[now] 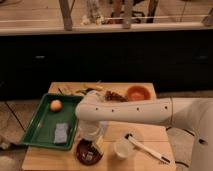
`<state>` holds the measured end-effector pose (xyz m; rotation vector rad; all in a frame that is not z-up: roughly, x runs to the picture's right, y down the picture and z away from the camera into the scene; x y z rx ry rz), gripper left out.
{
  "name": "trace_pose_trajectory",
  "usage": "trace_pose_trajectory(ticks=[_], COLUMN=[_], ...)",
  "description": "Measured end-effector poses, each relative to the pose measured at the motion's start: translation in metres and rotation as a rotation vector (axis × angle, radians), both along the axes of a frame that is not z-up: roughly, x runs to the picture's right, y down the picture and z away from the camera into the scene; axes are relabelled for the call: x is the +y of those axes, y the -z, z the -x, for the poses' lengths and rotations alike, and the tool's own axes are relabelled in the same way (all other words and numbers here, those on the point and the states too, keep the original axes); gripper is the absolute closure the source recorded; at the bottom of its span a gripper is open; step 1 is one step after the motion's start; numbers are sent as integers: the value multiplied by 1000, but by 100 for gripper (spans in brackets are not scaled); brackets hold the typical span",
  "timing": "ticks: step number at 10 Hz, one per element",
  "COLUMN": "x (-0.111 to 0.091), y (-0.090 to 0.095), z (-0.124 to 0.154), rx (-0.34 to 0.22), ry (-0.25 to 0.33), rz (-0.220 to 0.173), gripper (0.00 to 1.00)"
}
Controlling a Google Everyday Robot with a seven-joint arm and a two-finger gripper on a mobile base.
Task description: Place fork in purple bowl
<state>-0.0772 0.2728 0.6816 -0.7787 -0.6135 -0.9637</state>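
Note:
The purple bowl (88, 152) sits at the table's front edge, dark and glossy with pale marks inside. My gripper (93, 137) hangs straight down from the white arm (130, 111), just above the bowl's far rim. I cannot make out a fork in the gripper or in the bowl. A long pale utensil with a dark tip (146, 148) lies on the table right of the small white cup (122, 148); I cannot tell whether it is the fork.
A green tray (37, 127) at the left holds an orange ball (56, 104) and a blue-grey sponge (60, 132). An orange bowl (137, 92) and scattered small items (97, 91) lie along the table's back. A dark counter stands behind.

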Motion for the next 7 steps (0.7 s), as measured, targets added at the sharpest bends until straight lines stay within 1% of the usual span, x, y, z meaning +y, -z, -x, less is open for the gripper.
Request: trace_pose_trajectory(ticks=[5,7], x=[-3,-4], y=[-2,-3], z=[1,1], rx=[-27,-33], ry=[-11,-8], rz=[13,24], gripper=[20,20])
